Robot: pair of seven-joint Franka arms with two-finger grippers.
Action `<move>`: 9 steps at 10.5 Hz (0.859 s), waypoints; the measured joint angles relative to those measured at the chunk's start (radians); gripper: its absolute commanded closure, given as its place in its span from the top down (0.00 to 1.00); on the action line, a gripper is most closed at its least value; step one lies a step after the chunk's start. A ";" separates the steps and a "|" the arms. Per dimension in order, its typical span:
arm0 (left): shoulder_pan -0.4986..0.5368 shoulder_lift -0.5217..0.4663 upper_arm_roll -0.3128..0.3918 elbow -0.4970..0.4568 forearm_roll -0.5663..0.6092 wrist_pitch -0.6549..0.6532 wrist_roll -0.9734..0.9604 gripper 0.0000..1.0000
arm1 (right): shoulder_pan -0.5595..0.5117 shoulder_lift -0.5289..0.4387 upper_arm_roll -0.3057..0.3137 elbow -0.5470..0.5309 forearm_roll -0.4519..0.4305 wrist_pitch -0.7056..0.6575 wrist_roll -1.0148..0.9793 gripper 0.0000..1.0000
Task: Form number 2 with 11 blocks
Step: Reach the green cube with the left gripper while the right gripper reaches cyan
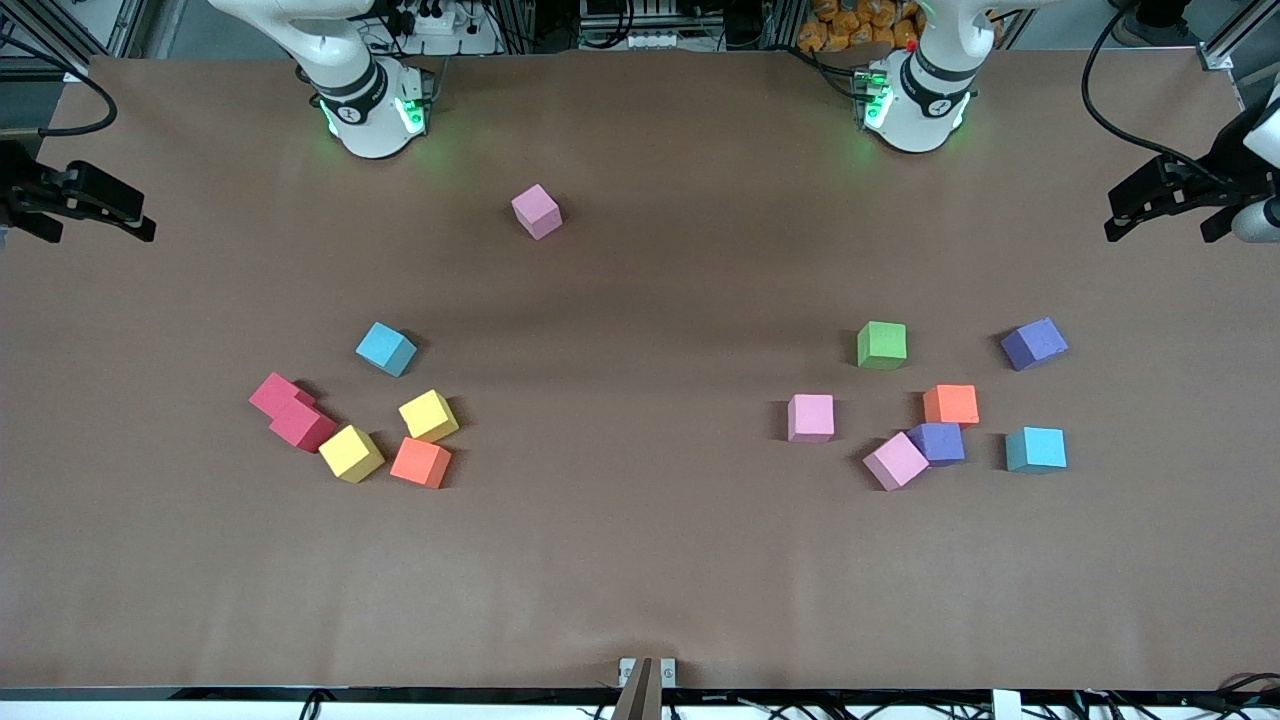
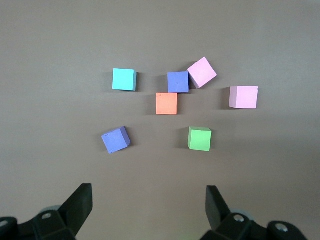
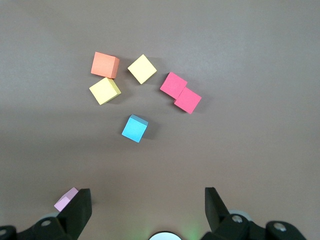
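The blocks lie loose on the table and no number 2 shows. Toward the right arm's end lie a blue block (image 1: 385, 348) (image 3: 135, 128), two touching red ones (image 1: 290, 410) (image 3: 173, 85), two yellow ones (image 1: 428, 415) (image 3: 142, 69) and an orange one (image 1: 420, 462) (image 3: 105, 65). A pink block (image 1: 537, 211) (image 3: 66, 200) sits alone near the bases. Toward the left arm's end lie green (image 1: 881, 345) (image 2: 200, 138), purple (image 1: 1034, 343) (image 2: 116, 139), orange (image 1: 950, 405) (image 2: 166, 103), pink (image 1: 810, 417) (image 2: 243, 97) and blue (image 1: 1035, 449) (image 2: 124, 79) blocks. My left gripper (image 2: 148, 189) and right gripper (image 3: 147, 192) hang high over the table, open and empty.
The brown table (image 1: 640, 560) has bare room in its middle and along the edge nearest the front camera. A second pink block (image 1: 895, 461) touches a second purple one (image 1: 937, 443). My black grippers stick in over both table ends.
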 measured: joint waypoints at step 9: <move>-0.004 0.064 -0.001 -0.007 -0.002 -0.003 0.000 1.00 | 0.008 0.018 0.001 -0.024 0.000 0.004 0.000 1.00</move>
